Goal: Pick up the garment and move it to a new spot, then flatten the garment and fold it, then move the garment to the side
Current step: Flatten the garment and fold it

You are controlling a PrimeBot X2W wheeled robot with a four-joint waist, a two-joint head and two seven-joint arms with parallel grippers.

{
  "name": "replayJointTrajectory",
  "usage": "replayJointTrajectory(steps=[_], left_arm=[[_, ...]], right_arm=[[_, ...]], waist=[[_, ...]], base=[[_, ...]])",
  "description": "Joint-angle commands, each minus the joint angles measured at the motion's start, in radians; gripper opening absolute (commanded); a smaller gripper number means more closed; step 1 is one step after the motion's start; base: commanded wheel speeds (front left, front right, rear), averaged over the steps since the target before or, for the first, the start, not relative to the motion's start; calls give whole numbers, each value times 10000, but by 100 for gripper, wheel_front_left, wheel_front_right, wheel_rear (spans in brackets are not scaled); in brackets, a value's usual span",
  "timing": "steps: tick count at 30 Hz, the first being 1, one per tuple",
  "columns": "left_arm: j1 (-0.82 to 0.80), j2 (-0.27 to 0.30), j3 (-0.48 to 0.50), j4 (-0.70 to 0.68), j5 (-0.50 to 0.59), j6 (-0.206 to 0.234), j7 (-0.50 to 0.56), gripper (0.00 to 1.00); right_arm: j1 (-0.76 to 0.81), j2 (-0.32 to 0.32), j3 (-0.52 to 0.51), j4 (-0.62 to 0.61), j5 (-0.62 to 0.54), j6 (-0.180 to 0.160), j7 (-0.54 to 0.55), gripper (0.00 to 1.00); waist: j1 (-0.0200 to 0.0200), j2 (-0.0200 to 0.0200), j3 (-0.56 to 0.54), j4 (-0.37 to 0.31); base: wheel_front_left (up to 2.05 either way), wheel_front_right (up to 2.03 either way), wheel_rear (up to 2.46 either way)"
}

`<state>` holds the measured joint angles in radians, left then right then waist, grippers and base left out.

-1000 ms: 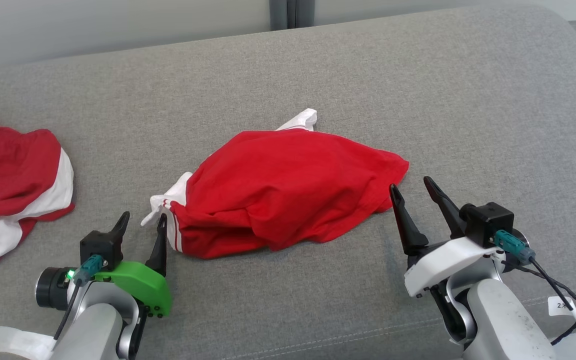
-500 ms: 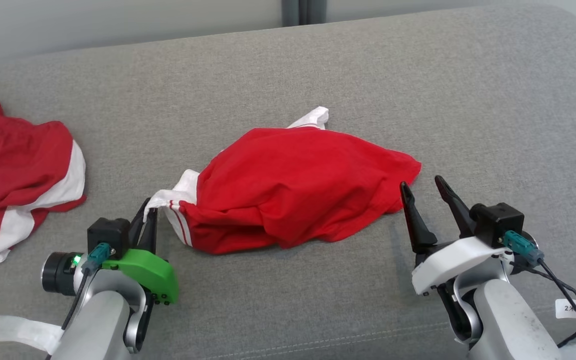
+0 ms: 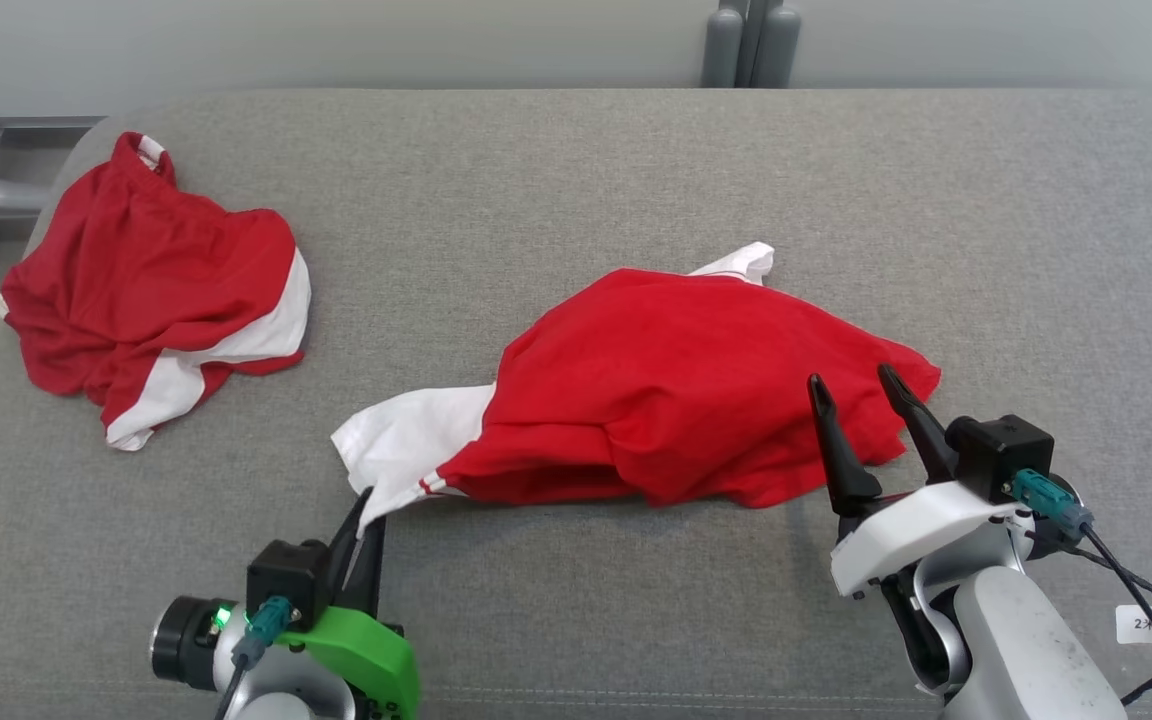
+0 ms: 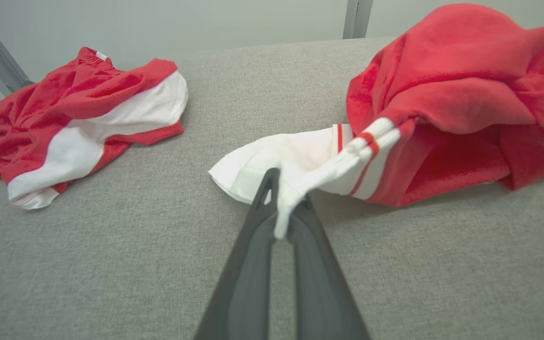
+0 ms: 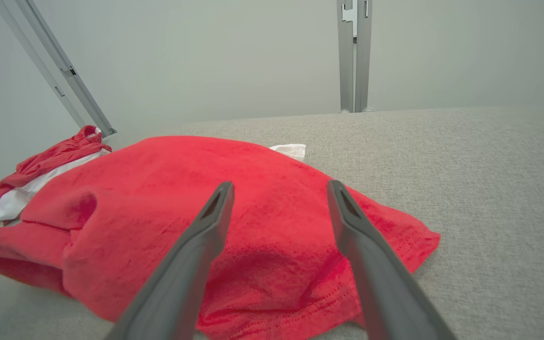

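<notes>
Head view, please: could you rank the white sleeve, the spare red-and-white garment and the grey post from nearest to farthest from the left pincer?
1. white sleeve: pinched in the left pincer, just ahead of it.
2. spare red-and-white garment: farther back, to its left.
3. grey post: beyond the far edge, to the right.
</notes>
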<state>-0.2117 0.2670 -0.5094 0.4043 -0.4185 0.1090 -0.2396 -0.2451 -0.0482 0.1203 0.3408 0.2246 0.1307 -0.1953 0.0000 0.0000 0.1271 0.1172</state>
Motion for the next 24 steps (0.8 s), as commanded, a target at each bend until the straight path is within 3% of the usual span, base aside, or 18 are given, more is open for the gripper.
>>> replayJointTrajectory(steps=[1,7,8,9,10,16,24], left_arm=[[298,-39,-46,-229,-2,120,126,0],[879,-203,-271,-519,-348,48,590,0],[934,-213,-315,-496,-414,-10,688,42],[948,-208,-340,-540,-433,-55,681,96],[968,-235,-323,-616,-500,-71,633,100],[1111,-203,-437,-1335,-504,-141,610,100],[1547,414,-536,-3474,-107,325,1106,100]], right_arm=[[125,-42,-47,-18,-100,1,-14,100],[157,-41,-17,0,-83,1,23,100],[141,-42,2,6,-71,1,33,100],[129,-42,17,3,-61,1,50,100],[129,-41,21,-6,-60,1,52,100],[192,-39,-49,11,-88,1,36,100],[270,-39,-96,-6,-59,1,31,100]], waist=[[0,0,-163,332],[0,0,-213,418],[0,0,-228,407],[0,0,-244,393],[0,0,-264,383],[0,0,-385,336],[0,0,-492,259]], base=[[0,0,0],[0,0,0],[0,0,0],[0,0,0],[0,0,0],[0,0,0],[0,0,0]])
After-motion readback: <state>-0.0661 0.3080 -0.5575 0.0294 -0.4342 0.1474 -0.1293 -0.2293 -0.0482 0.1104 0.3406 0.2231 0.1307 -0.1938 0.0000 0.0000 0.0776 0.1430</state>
